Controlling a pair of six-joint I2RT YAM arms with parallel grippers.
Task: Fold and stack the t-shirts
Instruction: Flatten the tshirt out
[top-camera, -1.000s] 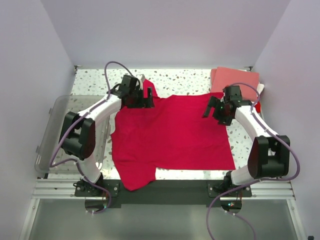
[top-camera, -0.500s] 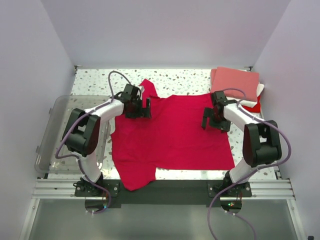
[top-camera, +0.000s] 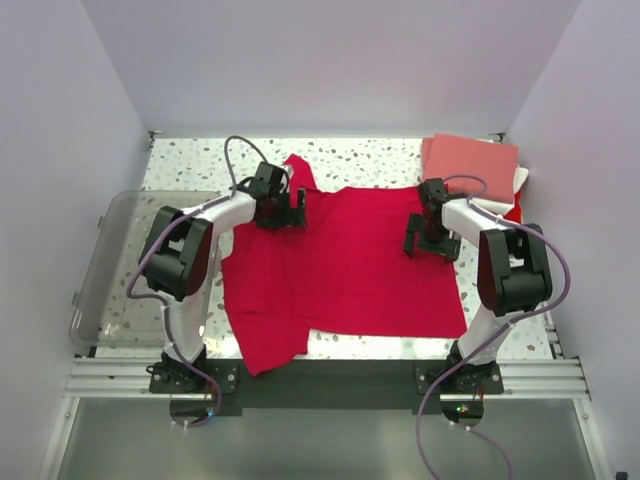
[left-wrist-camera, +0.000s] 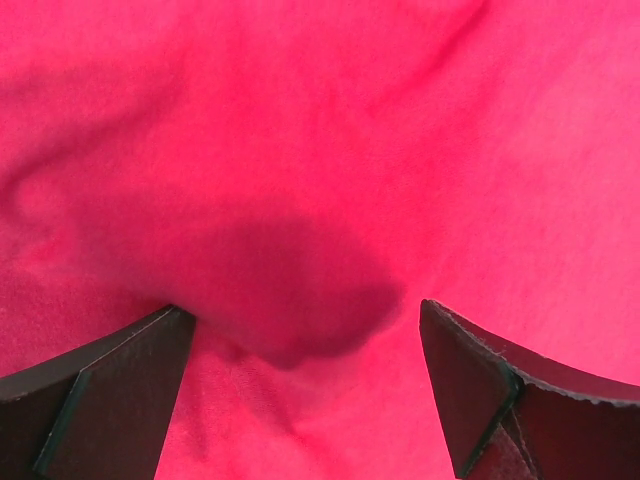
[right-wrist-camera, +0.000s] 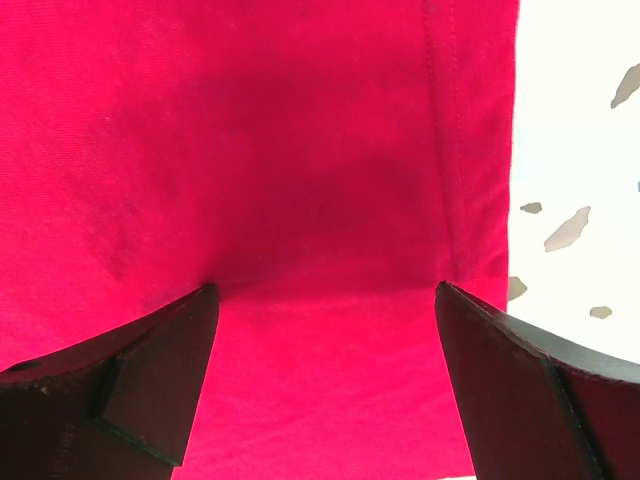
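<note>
The crimson t-shirt (top-camera: 340, 265) lies spread on the middle of the counter (top-camera: 190, 165), and the folded t-shirts (top-camera: 472, 160) sit at the far right corner. The left fingers (left-wrist-camera: 100, 395) and right fingers (right-wrist-camera: 130, 380) stand apart, tips at the cloth by the far shoulder and the right hem. Expect light, limp cotton that drapes and drags, so pinch at the hem or a seam.

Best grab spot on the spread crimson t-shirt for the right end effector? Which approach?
I'd pinch the stitched hem of the crimson t-shirt on its right side, coming straight down. It lies flat on the table, so only the edge gives purchase. The right end effector is open just inside it.
</note>
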